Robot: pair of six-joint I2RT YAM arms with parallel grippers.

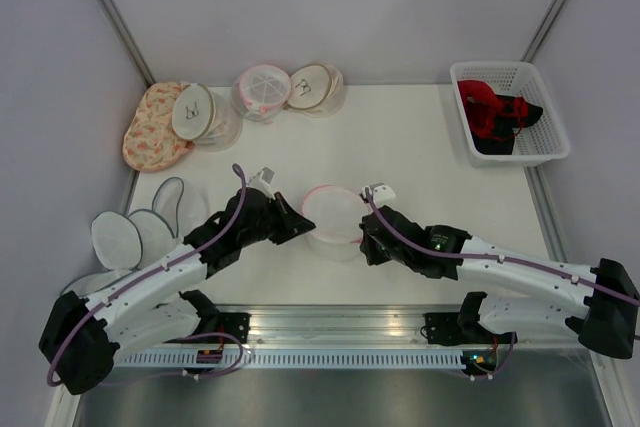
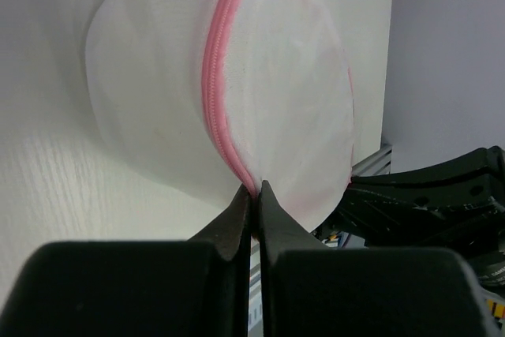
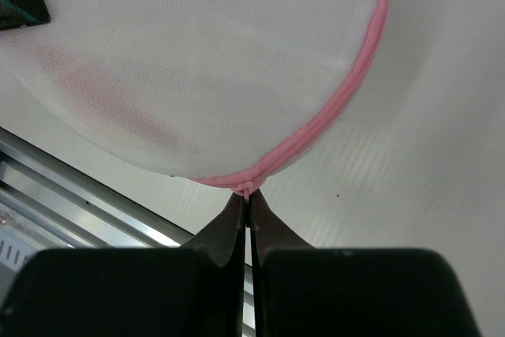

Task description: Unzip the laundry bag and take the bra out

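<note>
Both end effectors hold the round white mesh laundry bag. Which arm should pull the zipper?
Right, probably: the right end effector closes on what looks like the pull tab of the pink zipper, while the left end effector pinches the seam, suited to anchoring the bag.

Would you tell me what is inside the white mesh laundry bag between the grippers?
Through the mesh of the laundry bag only a faint pink patch shows. Its shape is veiled, so what it is cannot be told.
</note>
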